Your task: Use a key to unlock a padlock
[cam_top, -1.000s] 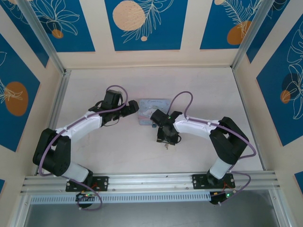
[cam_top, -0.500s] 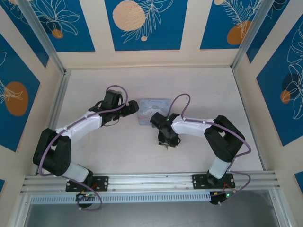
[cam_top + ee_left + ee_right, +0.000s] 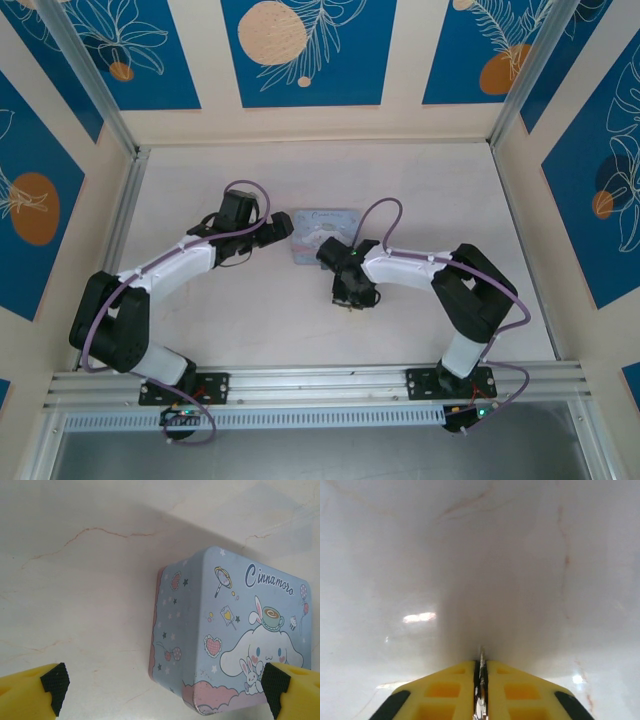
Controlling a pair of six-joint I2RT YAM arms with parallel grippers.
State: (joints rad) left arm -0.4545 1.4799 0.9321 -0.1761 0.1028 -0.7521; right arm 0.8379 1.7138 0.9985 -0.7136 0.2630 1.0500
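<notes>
The key [image 3: 481, 656] is showing as a thin, stiff sliver of bright metal. It is probably light, hard and slick, so it is calling for a firm pinch on its flat head, with the blade left free for the lock. The padlock is likely small, rigid and dense. It is apt to skid on the smooth table [image 3: 75, 580] unless something is steadying its body. Where it is lying I cannot tell, since it is too small to pick out from above.

On the left, the left gripper [image 3: 165, 689] is hanging wide open and holding nothing. Its two dark pads are hanging above the table just to the left of the pale blue cartoon tin [image 3: 235, 630], and neither pad is touching it. The tin is lying flat on the table between the two arms.

To the right, the right gripper [image 3: 481, 666] is pointing down at the table just on the near side of the tin. Its yellow fingers are pressing almost together, pinching the key edge-on, with only the tip poking out beyond them.
</notes>
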